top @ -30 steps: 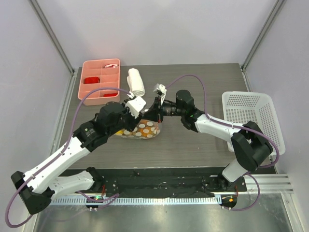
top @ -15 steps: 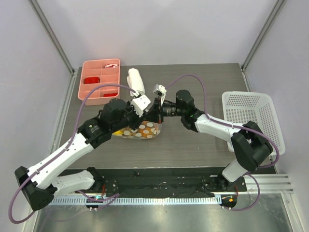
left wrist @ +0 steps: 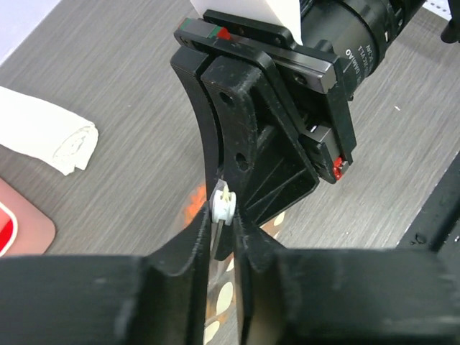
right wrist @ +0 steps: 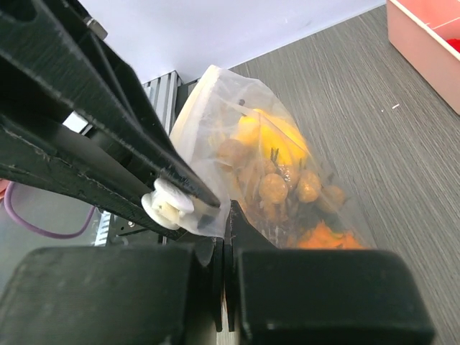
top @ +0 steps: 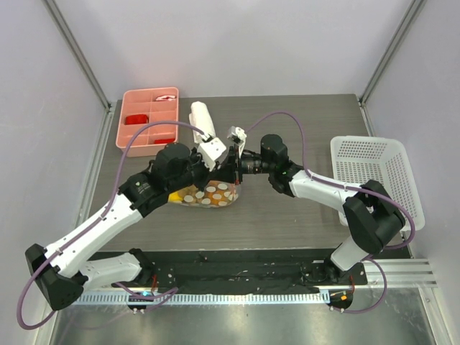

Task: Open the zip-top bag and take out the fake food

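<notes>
— Fingers on the left gripper (left wrist: pixel 223 224) are squeezing the little white slider (left wrist: pixel 223 206) tight. Why is it holding that bit?

— Pulling the slider along the strip is what opens the zip-top bag (right wrist: pixel 287 180). I think that is the job going on right now.

— What is the right gripper (right wrist: pixel 224 246) doing?

— It is pinching the edge of the bag, just beside the slider. It is gripping there so the bag is not sliding along when the other one pulls.

— Is the bag lying on the table (top: pixel 302 122)?

— It looks like its bottom is resting there, between the two arms. The grippers are holding its top up.

— Is the zip opening?

— Hard to tell. The fingers are hiding the strip, so maybe it is only a bit open.

— Where is the fake food (right wrist: pixel 277 183)?

— It is all sitting inside the bag. I am seeing a yellow fruit (right wrist: pixel 272 136), brown balls (right wrist: pixel 277 188) and an orange piece (right wrist: pixel 325 237) low down. Nothing is out yet.

— What is lying farther back?

— A rolled white towel (top: pixel 202 121) is lying just behind the grippers. A pink tray (top: pixel 148 92) is sitting at the far left. A white basket (top: pixel 374 172) is sitting on the right, well apart.
</notes>
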Motion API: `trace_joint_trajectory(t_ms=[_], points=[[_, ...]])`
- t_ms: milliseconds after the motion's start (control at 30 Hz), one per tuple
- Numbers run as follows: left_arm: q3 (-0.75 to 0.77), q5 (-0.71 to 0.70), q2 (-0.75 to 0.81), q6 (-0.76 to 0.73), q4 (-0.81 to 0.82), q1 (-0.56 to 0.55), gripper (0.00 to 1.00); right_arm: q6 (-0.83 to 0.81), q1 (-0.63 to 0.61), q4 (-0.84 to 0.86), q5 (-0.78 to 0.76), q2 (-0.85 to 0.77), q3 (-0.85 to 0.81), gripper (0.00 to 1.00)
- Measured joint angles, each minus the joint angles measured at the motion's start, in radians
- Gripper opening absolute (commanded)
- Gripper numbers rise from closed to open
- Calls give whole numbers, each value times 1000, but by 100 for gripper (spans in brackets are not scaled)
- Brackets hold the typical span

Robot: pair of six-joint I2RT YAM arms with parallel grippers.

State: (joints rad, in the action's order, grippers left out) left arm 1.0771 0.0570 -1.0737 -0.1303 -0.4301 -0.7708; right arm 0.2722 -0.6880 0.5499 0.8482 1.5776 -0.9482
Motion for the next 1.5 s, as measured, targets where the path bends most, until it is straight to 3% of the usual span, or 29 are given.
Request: trace_joint_trajectory(t_ms=[33, 233, 567, 733, 867, 1033, 1200, 1500], points=[[1, 5, -2, 0, -1, 1, 0, 0, 0, -1, -1, 0, 0, 1], [9, 6, -6, -3, -9, 8, 0, 0, 0, 14, -21, 0, 4, 1], [37, -98, -2, 100, -80, 14, 0, 127, 2, 234, -51, 0, 90, 1], [-37, -38, 106, 172, -56, 38, 0, 216, 11, 372, -18, 13, 114, 1], [-13, 35, 140, 166, -94, 55, 0, 272, 11, 471, 69, 39, 105, 1], [104, 78, 26, 99, -182, 77, 0, 192, 22, 353, 68, 20, 82, 1], [109, 76, -8, 74, -192, 86, 0, 121, 23, 223, 8, -8, 77, 1], [57, 56, 50, 94, -209, 96, 0, 261, 34, 360, -79, -12, 117, 1]])
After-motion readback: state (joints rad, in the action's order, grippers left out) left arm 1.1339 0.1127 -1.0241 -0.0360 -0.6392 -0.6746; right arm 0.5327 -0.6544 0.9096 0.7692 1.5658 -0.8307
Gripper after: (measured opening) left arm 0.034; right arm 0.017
